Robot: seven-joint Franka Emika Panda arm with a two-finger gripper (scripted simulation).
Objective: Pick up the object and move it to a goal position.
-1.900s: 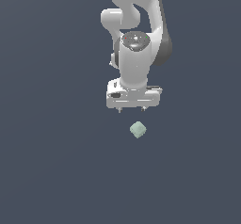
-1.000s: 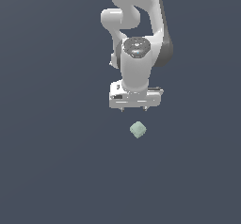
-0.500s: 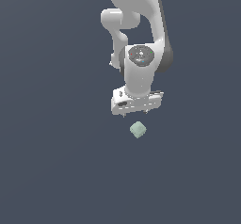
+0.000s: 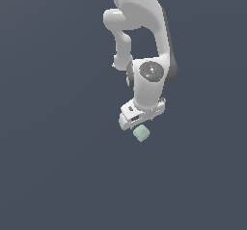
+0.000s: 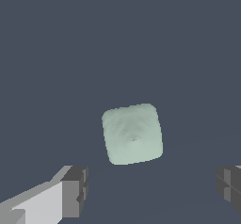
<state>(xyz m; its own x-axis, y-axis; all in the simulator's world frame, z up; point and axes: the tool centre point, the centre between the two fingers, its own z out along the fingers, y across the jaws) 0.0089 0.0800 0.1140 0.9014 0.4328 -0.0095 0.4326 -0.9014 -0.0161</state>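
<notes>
On the flat dark floor, the cube [image 4: 141, 133] is lying free just below the gripper [image 4: 137, 124] in the exterior view, so no lift is showing and the carry to the goal, which no view is marking, is wholly outstanding. In the wrist view the gripper [image 5: 150, 190] is standing with its jaws wide apart, the fingers [image 5: 75, 190] flanking empty floor and not touching the cube [image 5: 132, 133], which is sitting rotated relative to them; the approach is judged nearly complete, with closing, lifting and transfer remaining.

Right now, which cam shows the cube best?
Wrist view: the cube sits large and unobstructed, with both fingertips spread apart from it. In the exterior view it is a tiny patch right under the gripper, partly crowded by it.
</notes>
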